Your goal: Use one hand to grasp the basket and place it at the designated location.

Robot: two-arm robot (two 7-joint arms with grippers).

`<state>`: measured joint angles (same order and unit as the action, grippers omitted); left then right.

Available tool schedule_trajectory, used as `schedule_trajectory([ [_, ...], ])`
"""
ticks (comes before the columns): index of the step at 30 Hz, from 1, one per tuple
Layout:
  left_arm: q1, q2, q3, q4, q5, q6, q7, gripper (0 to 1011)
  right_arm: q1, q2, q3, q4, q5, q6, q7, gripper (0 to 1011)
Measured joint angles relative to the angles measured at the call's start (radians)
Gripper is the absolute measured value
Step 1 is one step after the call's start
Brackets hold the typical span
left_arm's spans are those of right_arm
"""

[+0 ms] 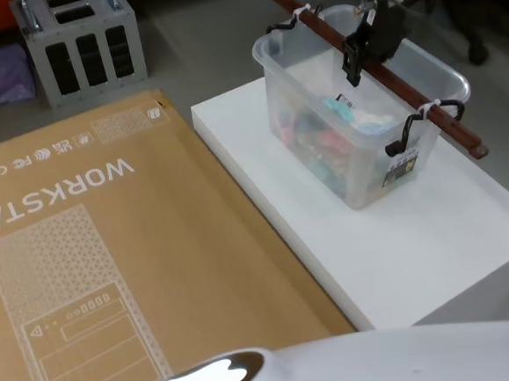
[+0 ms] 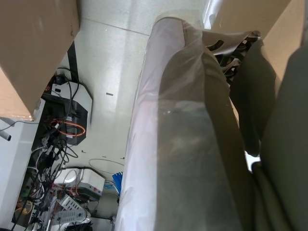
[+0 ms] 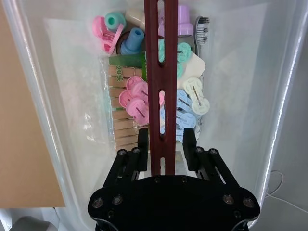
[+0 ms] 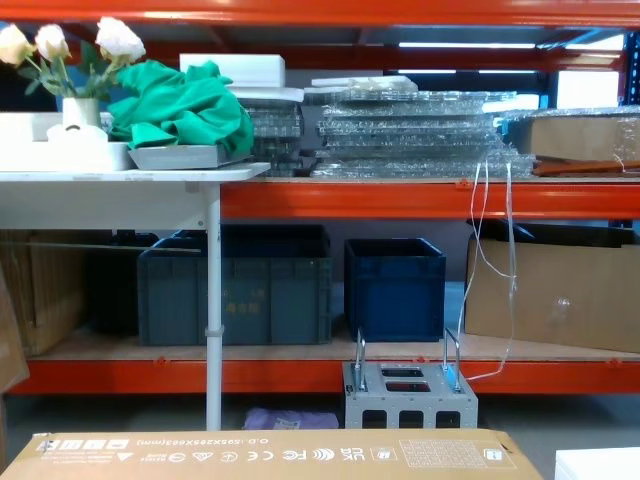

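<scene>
Right pincer (image 3: 163, 139) points down over the basket (image 1: 439, 74), fingers straddling its red-brown handle bar (image 3: 160, 72).

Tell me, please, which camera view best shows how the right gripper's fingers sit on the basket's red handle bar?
The right wrist view: the right gripper looks straight down, a finger on each side of the red handle bar above the basket. The head view shows that grasp smaller, from the side, on a white platform. The chest view faces the shelves.

basket (image 1: 363, 111) right of cardboard box (image 1: 110, 255)
</scene>
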<state>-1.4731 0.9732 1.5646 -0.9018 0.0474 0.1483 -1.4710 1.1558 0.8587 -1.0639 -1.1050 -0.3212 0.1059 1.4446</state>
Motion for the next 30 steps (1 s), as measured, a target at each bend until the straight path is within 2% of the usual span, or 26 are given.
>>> schedule_trajectory([
  [2, 0.0, 0.0, 0.0, 0.0, 0.0, 0.0, 0.0, 0, 0.0, 0.005, 0.005, -0.005, 0.004, 0.0, -0.003, 426],
  [4, 0.0, 0.0, 0.0, 0.0, 0.0, 0.0, 0.0, 0, 0.0, 0.016, 0.013, -0.02, 0.009, 0.002, -0.008, 535],
  [5, 0.0, 0.0, 0.0, 0.0, 0.0, 0.0, 0.0, 0, 0.0, 0.016, 0.013, -0.02, 0.009, 0.002, -0.008, 535],
  [7, 0.0, 0.0, 0.0, 0.0, 0.0, 0.0, 0.0, 0, 0.0, 0.027, 0.019, -0.036, 0.013, 0.003, -0.012, 630],
  [10, 0.0, 0.0, 0.0, 0.0, 0.0, 0.0, 0.0, 0, 0.001, 0.042, 0.03, -0.057, 0.019, 0.003, -0.015, 688],
  [11, 0.0, 0.0, 0.0, 0.0, 0.0, 0.0, 0.0, 0, 0.0, 0.049, 0.034, -0.068, 0.021, 0.004, -0.016, 755],
  [14, 0.0, 0.0, 0.0, 0.001, 0.0, 0.0, 0.0, 0, 0.0, 0.054, 0.037, -0.074, 0.024, 0.004, -0.017, 794],
  [15, 0.0, 0.0, 0.0, 0.0, 0.0, 0.0, 0.0, 0, -0.002, 0.077, 0.053, -0.103, 0.035, 0.009, -0.02, 866],
  [19, 0.0, 0.0, 0.0, 0.0, 0.0, 0.0, 0.0, 0, -0.005, 0.106, 0.072, -0.141, 0.047, 0.016, -0.023, 962],
  [21, 0.0, 0.0, 0.0, 0.0, 0.0, 0.0, 0.0, 0, -0.008, 0.124, 0.084, -0.164, 0.054, 0.021, -0.026, 1000],
  [30, 0.0, 0.0, 0.0, 0.0, 0.0, 0.0, 0.0, 0, -0.02, 0.187, 0.14, -0.243, 0.085, 0.037, -0.037, 1000],
])
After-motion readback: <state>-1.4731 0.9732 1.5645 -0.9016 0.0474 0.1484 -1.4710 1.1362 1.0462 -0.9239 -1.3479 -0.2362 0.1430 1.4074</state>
